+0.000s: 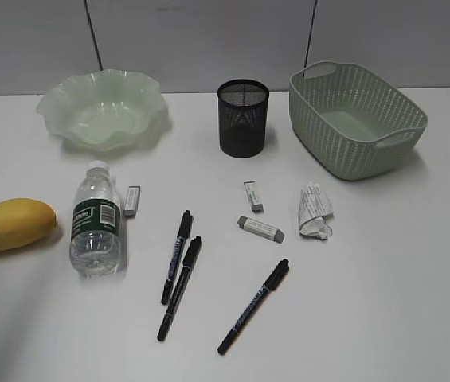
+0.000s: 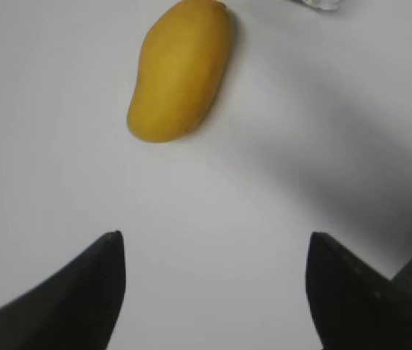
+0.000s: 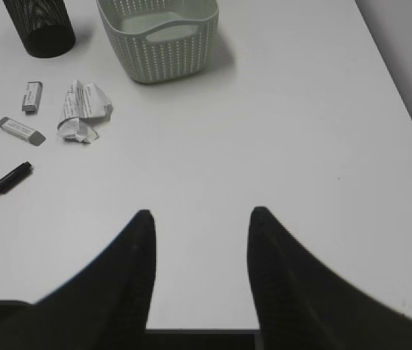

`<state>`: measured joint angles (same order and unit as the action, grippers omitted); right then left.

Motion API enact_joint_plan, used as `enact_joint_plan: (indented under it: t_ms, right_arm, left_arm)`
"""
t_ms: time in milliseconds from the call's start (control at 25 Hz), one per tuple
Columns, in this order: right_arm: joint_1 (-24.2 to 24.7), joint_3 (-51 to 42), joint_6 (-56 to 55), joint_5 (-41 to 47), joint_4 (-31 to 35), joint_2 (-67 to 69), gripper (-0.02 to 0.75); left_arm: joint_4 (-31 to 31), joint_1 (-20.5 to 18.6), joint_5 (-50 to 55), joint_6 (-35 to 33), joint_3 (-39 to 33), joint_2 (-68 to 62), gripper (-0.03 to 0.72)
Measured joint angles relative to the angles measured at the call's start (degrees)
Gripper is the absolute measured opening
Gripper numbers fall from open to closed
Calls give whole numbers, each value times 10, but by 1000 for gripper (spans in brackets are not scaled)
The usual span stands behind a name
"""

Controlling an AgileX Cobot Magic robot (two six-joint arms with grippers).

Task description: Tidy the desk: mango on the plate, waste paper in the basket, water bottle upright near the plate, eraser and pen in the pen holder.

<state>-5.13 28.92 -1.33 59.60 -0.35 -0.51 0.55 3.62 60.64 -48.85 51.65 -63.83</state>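
Observation:
On the white desk [image 1: 384,278] the yellow mango [image 1: 9,224] lies at the left edge, also in the left wrist view [image 2: 180,69]. The water bottle [image 1: 95,229] lies on its side beside it. The wavy green plate [image 1: 103,107] is back left, the black pen holder [image 1: 243,117] back centre, the green basket [image 1: 356,119] back right. The waste paper [image 1: 315,211] lies in front of the basket. Three erasers [image 1: 260,229] [image 1: 253,196] [image 1: 132,200] and three black pens [image 1: 254,305] [image 1: 177,256] lie mid-desk. My left gripper [image 2: 216,240] is open, short of the mango. My right gripper [image 3: 200,215] is open and empty. Neither gripper shows in the exterior view.
In the right wrist view the basket [image 3: 158,36], pen holder [image 3: 39,28], waste paper [image 3: 82,111], two erasers [image 3: 22,130] and a pen tip [image 3: 1,184] lie ahead to the left. The desk's near edge runs just under the right gripper; its right edge is at far right.

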Motion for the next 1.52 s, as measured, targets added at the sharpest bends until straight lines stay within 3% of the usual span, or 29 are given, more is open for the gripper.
enact_joint_plan:
  t_ms: [320, 520, 1000, 1520]
  right_arm:
    - [0, 0, 0, 0, 0, 0, 341]
    - [0, 0, 0, 0, 0, 0, 341]
    - [0, 0, 0, 0, 0, 0, 340]
    - [0, 0, 0, 0, 0, 0, 340]
  left_arm:
    - [-30, 0, -36, -102, 89, -217, 575]
    - [-43, -1, -89, -124, 103, -292, 587]
    - [-13, -4, -136, -190, 103, -360, 607]
    - [-5, -4, -177, -204, 107, -436, 599]
